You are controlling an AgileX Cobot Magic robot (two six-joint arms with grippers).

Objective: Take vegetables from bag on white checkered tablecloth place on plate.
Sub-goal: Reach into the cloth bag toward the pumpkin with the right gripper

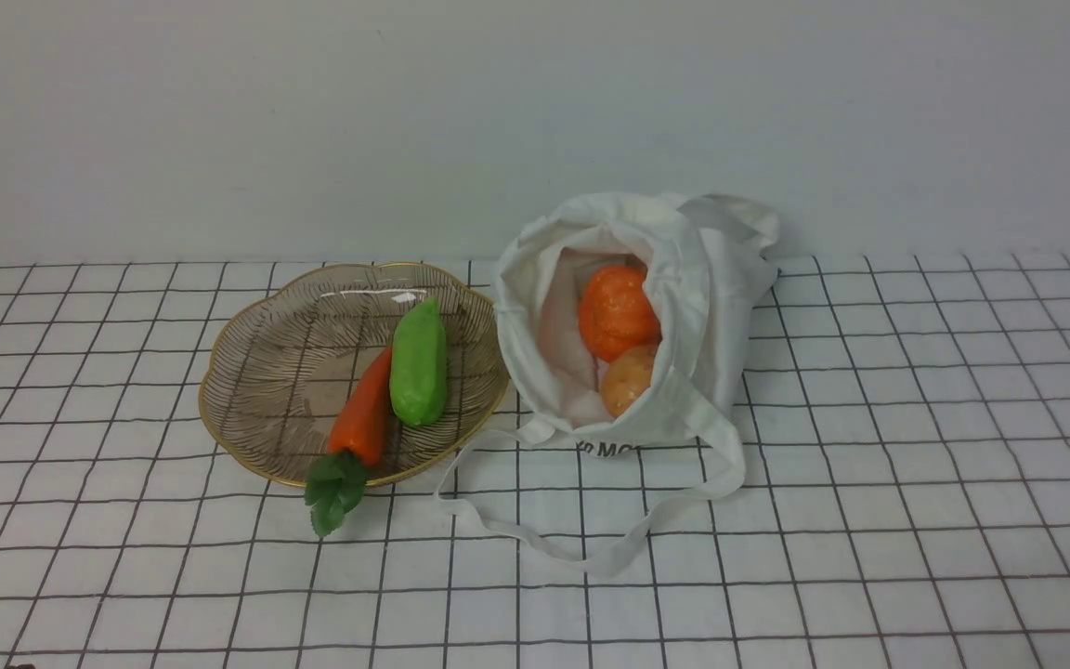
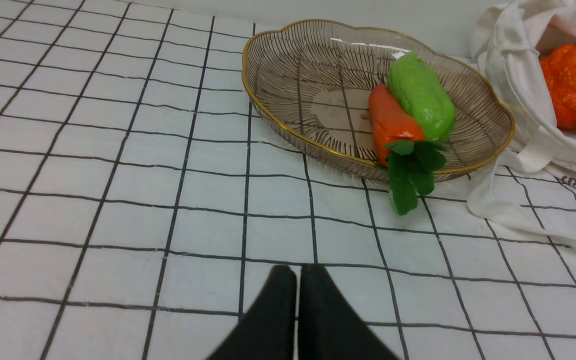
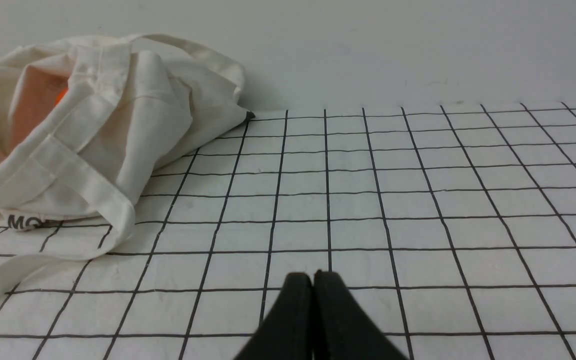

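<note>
My L gripper (image 2: 297, 274), R gripper (image 3: 313, 278) pinched shut, empty, ribbed gold-rimmed glass plate (image 1: 275, 362) w/ carrot (image 1: 365, 413), soft white bag (image 1: 702, 307) at its 3 o'clock, bumpy pumpkin (image 1: 617, 311) inside

place: staged robot test tabletop (lab-like, not homely) | evidence: bare pale wall (image 1: 535, 111); white checkered tablecloth (image 1: 916, 418) covering the whole surface; plastic toy carrot (image 1: 363, 409) on glass plate (image 1: 256, 372)
</note>
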